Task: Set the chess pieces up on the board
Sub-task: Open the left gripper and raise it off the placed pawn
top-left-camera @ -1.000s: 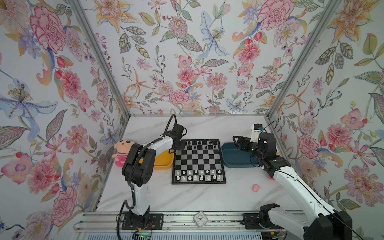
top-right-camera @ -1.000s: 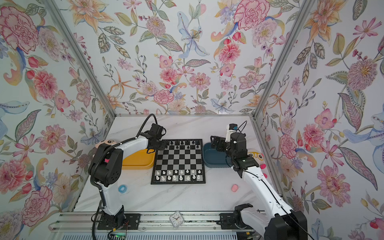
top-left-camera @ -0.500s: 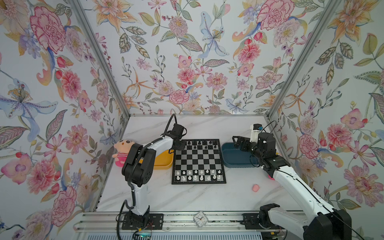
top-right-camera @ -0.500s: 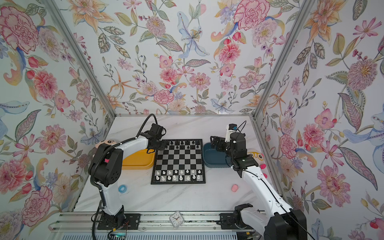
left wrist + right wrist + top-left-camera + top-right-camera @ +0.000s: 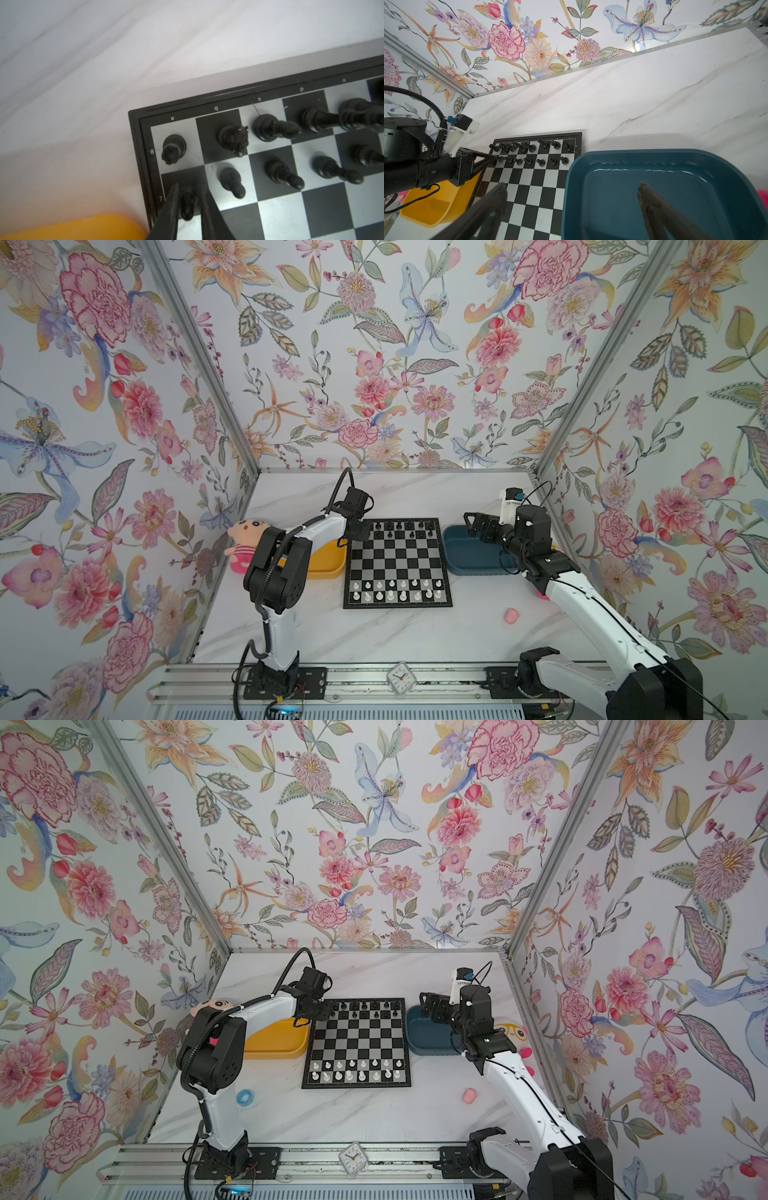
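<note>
- Black pawn (image 5: 187, 202): upright on the board (image 5: 143, 158), corner-file square, long axis vertical, between the left fingers (image 5: 169, 209).
- State of left fingers: narrowly apart, flanking it; exit judged straight up.
- State of right fingers (image 5: 654, 205): wide apart above blue tray (image 5: 675, 154).

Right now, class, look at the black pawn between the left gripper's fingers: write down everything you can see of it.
The black pawn is small and looks like glossy dark plastic, with a round head, narrow neck and flared base. It stands upright on the dark square a7 of the board, by the black frame, with the rook on a8 and a neighbouring pawn on b7. The left gripper straddles it, a finger close on each side; whether they touch it cannot be told.
</note>
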Robot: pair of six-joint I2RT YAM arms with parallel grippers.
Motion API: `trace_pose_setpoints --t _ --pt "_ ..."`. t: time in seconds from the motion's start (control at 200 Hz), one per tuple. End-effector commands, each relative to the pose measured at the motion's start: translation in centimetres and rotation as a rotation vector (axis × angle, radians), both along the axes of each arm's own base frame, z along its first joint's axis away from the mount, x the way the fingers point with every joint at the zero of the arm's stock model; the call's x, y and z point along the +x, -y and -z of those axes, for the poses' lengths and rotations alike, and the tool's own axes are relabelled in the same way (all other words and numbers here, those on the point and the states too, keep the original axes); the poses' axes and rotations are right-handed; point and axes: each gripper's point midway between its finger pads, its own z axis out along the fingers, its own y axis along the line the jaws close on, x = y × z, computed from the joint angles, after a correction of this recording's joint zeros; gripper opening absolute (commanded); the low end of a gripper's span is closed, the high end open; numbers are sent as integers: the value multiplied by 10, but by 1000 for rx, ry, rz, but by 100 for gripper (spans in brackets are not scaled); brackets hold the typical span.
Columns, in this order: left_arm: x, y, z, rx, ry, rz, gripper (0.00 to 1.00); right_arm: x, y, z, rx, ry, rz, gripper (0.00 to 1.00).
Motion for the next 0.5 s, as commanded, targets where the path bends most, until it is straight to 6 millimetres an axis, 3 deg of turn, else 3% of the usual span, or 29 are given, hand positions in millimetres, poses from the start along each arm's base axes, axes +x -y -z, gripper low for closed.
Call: trace_pose_setpoints --t 0.0,0.495 --pt "-1 -5 -9 0 4 -1 23 3 0 -11 15 12 4 99" --pt "-1 -1 -53 -4 76 10 25 1 -2 -12 23 17 -13 99"
